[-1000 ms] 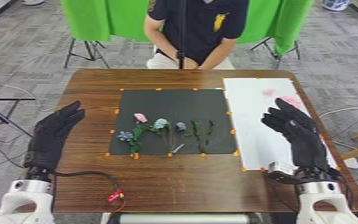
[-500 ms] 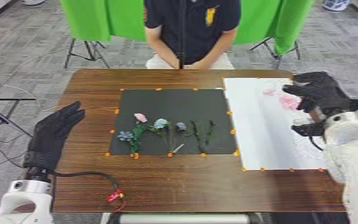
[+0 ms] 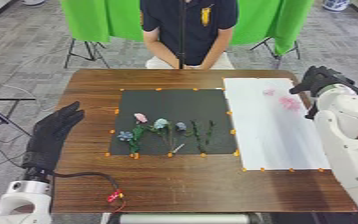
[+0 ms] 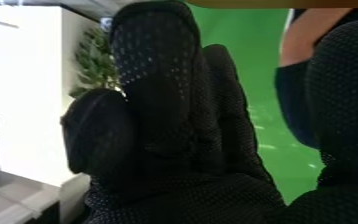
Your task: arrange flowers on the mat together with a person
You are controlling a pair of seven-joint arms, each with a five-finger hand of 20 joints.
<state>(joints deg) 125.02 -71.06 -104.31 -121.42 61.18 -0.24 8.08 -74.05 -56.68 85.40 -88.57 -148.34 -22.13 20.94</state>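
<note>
In the head view my left hand (image 3: pixel 53 132) rests open at the table's left side, away from the flowers. My right hand (image 3: pixel 325 80) is over the far right corner, beyond the pink flowers; in the right wrist view the right hand (image 4: pixel 184 100) is curling its fingers closed and holds nothing. On the black mat (image 3: pixel 171 102) lie a blue flower (image 3: pixel 126 135), a pink flower (image 3: pixel 140 118), a pale blue flower (image 3: pixel 161 123), a bluish-purple flower (image 3: pixel 181 126) and green stems (image 3: pixel 211 132). Pink blossoms (image 3: pixel 289 103) lie on the white sheet (image 3: pixel 269 135).
Orange markers (image 3: pixel 232 131) line the edges of mat and sheet. A small white piece (image 3: pixel 178 148) lies among the stems. At the far side sits a person, hands in the lap, behind a dark pole (image 3: pixel 182 50). A cable with a red connector (image 3: pixel 115 195) crosses the near left.
My right hand has gone from the right side of the white sheet to the far right corner, its arm swinging outward. The left hand has stayed still.
</note>
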